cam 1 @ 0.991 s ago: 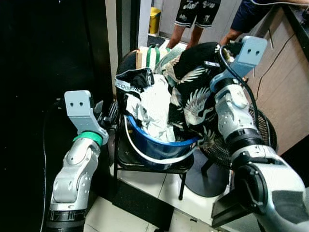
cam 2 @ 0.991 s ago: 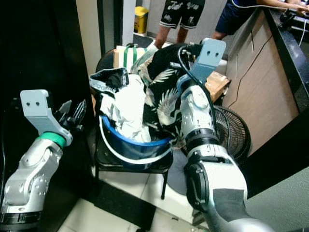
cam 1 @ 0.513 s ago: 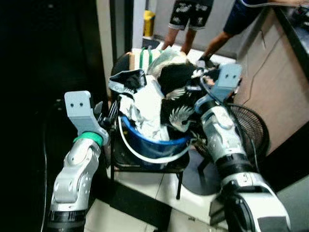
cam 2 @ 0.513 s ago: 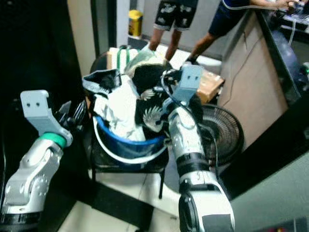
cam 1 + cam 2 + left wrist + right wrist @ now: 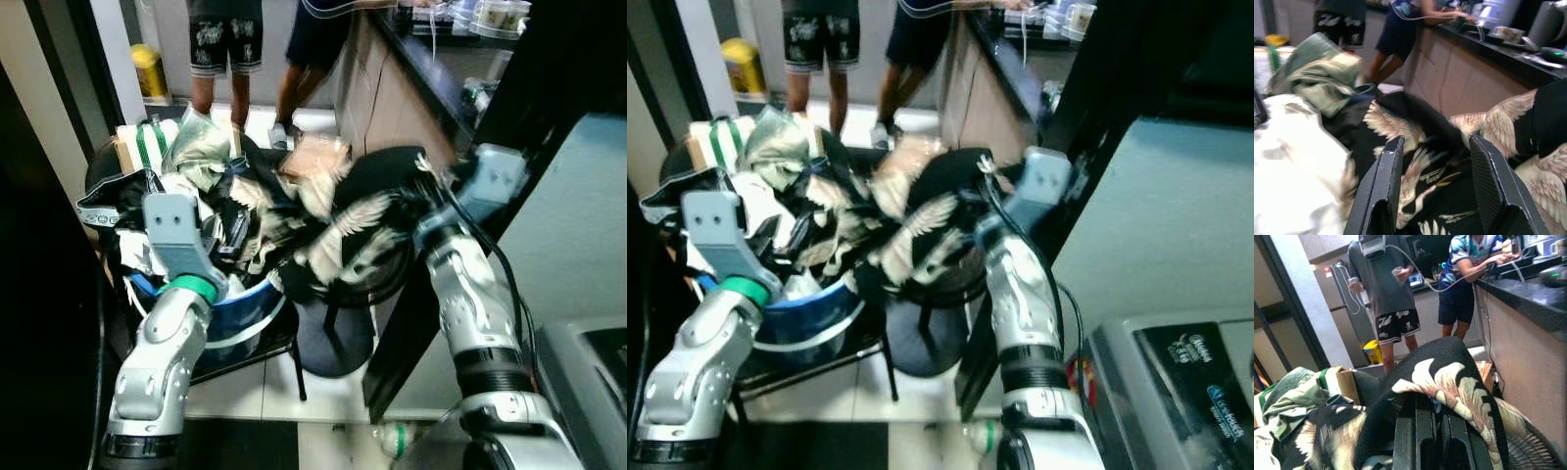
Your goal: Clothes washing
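A blue basin [image 5: 243, 311] heaped with clothes stands on a black chair [image 5: 284, 343]. A black shirt with white cranes [image 5: 343, 235] stretches from the heap out to the right, its end draped over my right gripper [image 5: 425, 200]. The right wrist view has that gripper's fingers [image 5: 1425, 440] pressed together under the shirt's cloth [image 5: 1449, 382]. My left gripper [image 5: 1436, 142] is open just above the heap, with a white garment [image 5: 1293, 161] and the crane shirt [image 5: 1415, 171] beneath it. A green garment [image 5: 201, 147] lies at the back of the pile.
Two people [image 5: 220, 39] stand at the back beside a long counter [image 5: 392, 88]. A fan [image 5: 333, 328] is under the stretched shirt. A grey washing machine [image 5: 588, 372] is at the lower right, with a bottle [image 5: 397, 441] on the floor and a yellow bin [image 5: 149, 69] far back.
The view has swung to the right. My right gripper has drawn the crane shirt out of the heap toward the right, away from the basin. The left arm stays by the basin.
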Controlling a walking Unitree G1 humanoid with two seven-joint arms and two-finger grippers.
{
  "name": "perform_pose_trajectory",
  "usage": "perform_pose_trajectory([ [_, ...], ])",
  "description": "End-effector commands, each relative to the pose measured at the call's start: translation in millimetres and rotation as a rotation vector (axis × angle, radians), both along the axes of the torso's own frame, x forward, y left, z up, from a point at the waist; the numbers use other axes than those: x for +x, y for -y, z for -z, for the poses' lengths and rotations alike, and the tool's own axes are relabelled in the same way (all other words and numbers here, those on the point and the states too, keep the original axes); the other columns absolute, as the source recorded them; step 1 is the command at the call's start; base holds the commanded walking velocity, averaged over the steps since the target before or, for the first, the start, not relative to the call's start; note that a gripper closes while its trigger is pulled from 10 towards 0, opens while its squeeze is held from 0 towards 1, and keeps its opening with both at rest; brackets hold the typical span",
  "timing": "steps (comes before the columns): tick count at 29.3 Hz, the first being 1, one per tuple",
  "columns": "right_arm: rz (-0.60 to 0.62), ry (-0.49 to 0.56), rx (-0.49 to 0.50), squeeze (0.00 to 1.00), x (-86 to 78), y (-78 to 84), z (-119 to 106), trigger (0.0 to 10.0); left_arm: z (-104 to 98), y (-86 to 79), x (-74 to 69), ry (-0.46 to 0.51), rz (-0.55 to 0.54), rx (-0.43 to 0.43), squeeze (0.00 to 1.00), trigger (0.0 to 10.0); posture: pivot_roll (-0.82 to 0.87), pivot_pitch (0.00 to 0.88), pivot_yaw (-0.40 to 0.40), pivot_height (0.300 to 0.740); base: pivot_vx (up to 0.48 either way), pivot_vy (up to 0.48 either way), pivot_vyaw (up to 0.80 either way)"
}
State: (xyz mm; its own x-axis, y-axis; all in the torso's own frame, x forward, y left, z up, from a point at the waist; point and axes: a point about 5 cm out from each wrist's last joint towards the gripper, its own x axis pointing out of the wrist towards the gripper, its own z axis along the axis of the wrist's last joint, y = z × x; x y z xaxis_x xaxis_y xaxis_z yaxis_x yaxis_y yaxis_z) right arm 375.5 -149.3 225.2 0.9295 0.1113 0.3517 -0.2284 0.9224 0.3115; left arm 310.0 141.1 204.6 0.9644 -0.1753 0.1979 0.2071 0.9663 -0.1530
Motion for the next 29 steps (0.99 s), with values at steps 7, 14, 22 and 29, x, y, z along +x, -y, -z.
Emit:
perform_pose_trajectory([
  [7,0.027,0.011,0.025,0.0,-0.6,10.8,-4.7,10.0,2.9,0.6,-0.2,-0.005,0.005,0.003,0.0,10.0,0.07,0.01,-0.05,0.74,0.0,0.0,-0.8],
  [14,0.046,0.001,0.038,0.0,-2.2,23.3,-3.9,10.0,3.5,1.2,-1.4,-0.006,0.011,0.004,0.0,10.0,0.07,0.013,-0.051,0.74,0.0,0.0,-0.8],
  [22,0.069,-0.014,0.025,0.0,-4.0,32.2,-2.8,10.0,4.6,1.4,-3.1,-0.009,0.017,0.006,0.0,10.0,0.07,0.021,-0.051,0.74,0.0,0.0,-0.8],
  [29,0.081,-0.004,0.009,0.0,-1.9,32.4,-11.5,10.0,3.8,1.5,-2.3,-0.009,0.02,0.006,0.0,10.0,0.07,0.031,-0.045,0.74,0.0,0.0,-0.8],
])
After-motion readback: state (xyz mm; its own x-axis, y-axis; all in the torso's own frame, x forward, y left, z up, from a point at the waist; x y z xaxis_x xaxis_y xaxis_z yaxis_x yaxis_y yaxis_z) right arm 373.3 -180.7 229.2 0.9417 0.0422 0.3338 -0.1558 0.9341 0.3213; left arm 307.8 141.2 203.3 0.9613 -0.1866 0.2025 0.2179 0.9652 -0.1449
